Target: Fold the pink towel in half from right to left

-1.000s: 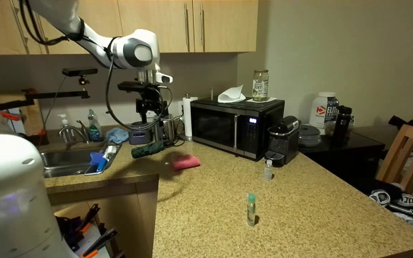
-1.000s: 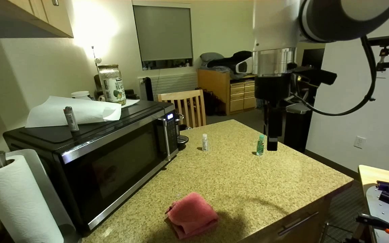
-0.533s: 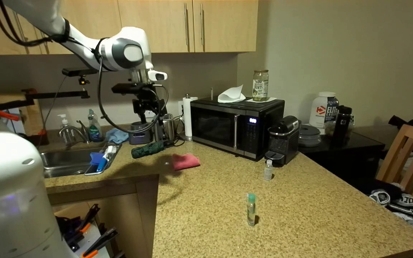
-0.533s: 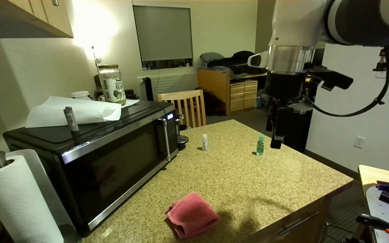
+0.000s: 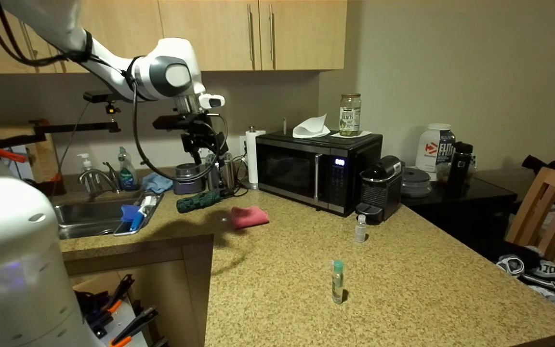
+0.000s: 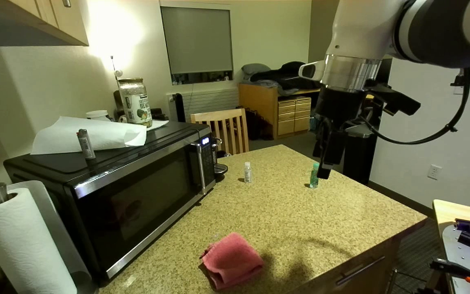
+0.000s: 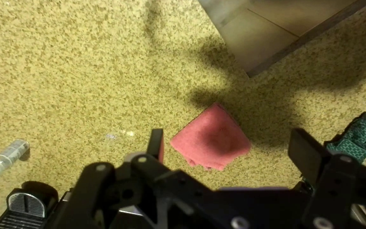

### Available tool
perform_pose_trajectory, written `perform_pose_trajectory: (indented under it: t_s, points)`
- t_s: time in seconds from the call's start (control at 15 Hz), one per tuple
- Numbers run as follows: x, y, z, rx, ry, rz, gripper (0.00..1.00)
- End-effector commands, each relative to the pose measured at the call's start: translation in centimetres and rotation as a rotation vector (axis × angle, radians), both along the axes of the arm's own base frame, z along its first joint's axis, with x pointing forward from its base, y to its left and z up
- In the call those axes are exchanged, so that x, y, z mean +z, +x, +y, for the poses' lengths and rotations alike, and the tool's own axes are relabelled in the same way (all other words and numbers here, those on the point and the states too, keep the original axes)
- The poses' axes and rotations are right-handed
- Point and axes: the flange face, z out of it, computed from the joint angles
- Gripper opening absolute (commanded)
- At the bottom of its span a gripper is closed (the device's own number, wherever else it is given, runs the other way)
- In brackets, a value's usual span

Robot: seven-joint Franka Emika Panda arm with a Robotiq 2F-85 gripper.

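The pink towel (image 7: 211,138) lies on the speckled counter, folded into a small, thick diamond with a ruffled lower edge in the wrist view. Both exterior views show it too, as a flat reddish pad (image 5: 249,218) in front of the microwave and as a layered cloth (image 6: 233,260). High over the counter hangs my gripper (image 7: 227,140), its fingers wide apart and nothing between them. Seen from above, the towel appears between the two fingers, well below them and untouched. In an exterior view the gripper (image 6: 324,169) is tilted, its fingertips angled down and inward.
A black microwave (image 5: 306,171) stands behind the towel, with a paper towel roll (image 6: 18,245) beside it. A dark green wrapped item (image 5: 199,201) lies nearby. Two small bottles, one clear-capped (image 5: 360,229) and one green-capped (image 5: 337,282), stand on the counter. The sink (image 5: 89,219) is to one side.
The arm has drawn back, leftward in one exterior view and rightward in another, and the hand has then tilted. The towel has not moved, and the fingers remain apart.
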Motion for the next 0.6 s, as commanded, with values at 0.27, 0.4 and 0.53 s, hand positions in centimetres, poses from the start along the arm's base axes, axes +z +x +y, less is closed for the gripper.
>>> perform_pose_trajectory:
  t_s: [0.27,0.4,0.53]
  points:
    - [-0.8,0.3,-0.6,-0.008,0.002,-0.11,1.0]
    - [-0.8,0.2,-0.9,-0.011,0.006,-0.129,1.0]
    - [-1.0,0.3,-1.1,-0.023,0.018,-0.127,1.0]
